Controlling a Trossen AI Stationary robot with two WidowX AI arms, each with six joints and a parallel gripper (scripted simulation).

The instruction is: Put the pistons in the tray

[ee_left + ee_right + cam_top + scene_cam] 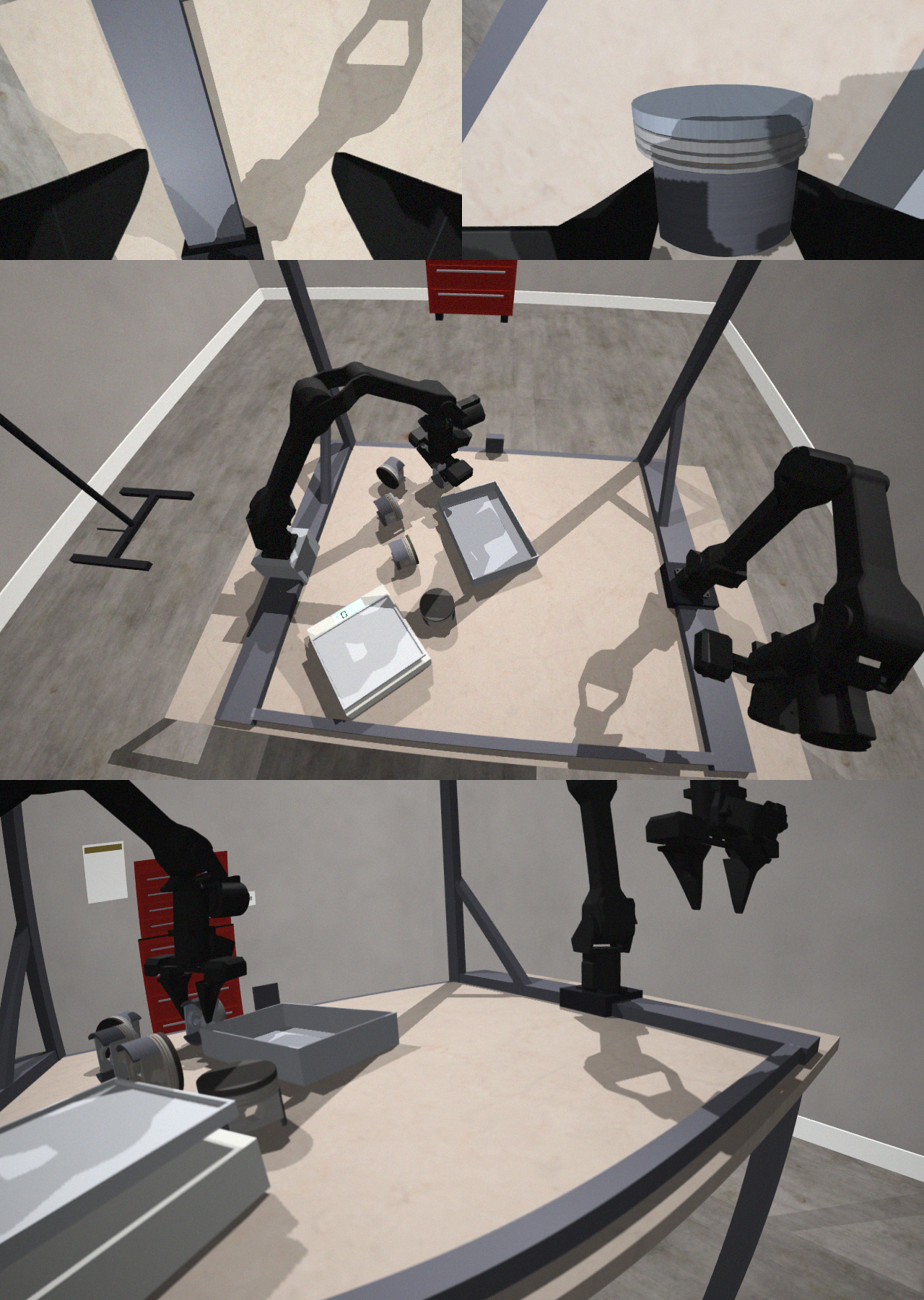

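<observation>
The steel parts tray point(507, 570) point(351, 1045) holds no piston. My right gripper point(443, 470) point(195, 1020) point(717, 173) is closed on a piston, held on its side at the table beside the tray's far left corner in the top view. Three more pistons point(390, 471) point(388, 510) point(403, 552) lie on their sides left of the tray. A dark-topped piston point(437, 606) point(237, 1077) stands upright beside the scale point(368, 654) point(97, 1148), whose display reads 0. My left gripper point(717, 910) point(241, 160) is open and empty, high above the opposite side.
Dark frame rails point(478, 742) point(555, 1194) run along the table's edges, with upright posts at the far corners. A small dark block point(494, 442) point(266, 995) is at the far edge. A red drawer cabinet point(471, 303) stands beyond the table.
</observation>
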